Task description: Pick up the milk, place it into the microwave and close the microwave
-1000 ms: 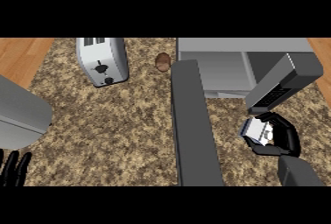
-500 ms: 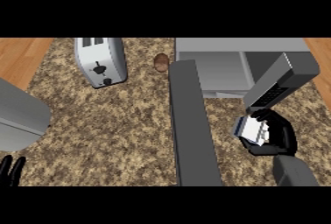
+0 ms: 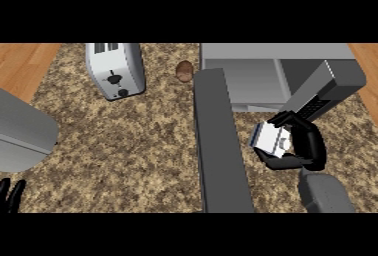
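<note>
Curling its fingers (image 3: 284, 120) round the milk (image 3: 269, 138), right hand (image 3: 310, 145) before the microwave (image 3: 255, 75)

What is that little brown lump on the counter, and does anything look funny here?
Only a small brown oval lump lies loose on the speckled counter, between the silver toaster and the open grey microwave; what it is can't be told. The right robot hand holds the white-and-blue milk carton tilted. Nothing is spilled.

Speckled granite counter (image 3: 133, 150); wooden floor (image 3: 22, 65)
</note>
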`<state>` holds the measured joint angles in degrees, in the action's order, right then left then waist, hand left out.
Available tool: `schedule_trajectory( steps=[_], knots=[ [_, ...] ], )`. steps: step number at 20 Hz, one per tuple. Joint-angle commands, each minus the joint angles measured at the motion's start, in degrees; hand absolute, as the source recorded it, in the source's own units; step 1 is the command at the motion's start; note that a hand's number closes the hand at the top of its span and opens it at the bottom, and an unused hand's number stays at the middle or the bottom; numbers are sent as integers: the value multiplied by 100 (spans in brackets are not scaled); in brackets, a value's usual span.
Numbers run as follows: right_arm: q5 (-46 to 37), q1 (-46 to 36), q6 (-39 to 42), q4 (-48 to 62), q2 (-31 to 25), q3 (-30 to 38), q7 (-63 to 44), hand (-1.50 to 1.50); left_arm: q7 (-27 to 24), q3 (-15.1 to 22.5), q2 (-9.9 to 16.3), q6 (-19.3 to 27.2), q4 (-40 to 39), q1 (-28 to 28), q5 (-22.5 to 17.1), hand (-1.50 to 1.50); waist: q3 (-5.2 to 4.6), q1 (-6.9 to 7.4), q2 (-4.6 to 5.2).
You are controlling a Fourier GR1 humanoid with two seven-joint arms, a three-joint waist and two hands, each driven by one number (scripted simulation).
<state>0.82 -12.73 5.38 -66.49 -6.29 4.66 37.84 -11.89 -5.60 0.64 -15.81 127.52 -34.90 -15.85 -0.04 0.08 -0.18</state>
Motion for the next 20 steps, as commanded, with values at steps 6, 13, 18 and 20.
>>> schedule_trajectory(
  steps=[6,13,18,20],
  knots=[
    [-519,-1723,-958,917,286,-55,-1173,150,4,2,-58,-4,-85,48,78,-150,4,104,28],
    [-445,-3014,-739,3124,-112,525,-217,150,468,-757,381,-177,-293,647,-573,-150,10,170,71],
    [-494,-3871,-844,4282,-317,793,47,150,299,-571,246,-364,-349,550,-455,-150,12,281,108],
    [-598,-4132,-976,4519,-501,827,109,150,90,-609,201,-312,-695,811,-304,-150,12,322,142]
  ],
)
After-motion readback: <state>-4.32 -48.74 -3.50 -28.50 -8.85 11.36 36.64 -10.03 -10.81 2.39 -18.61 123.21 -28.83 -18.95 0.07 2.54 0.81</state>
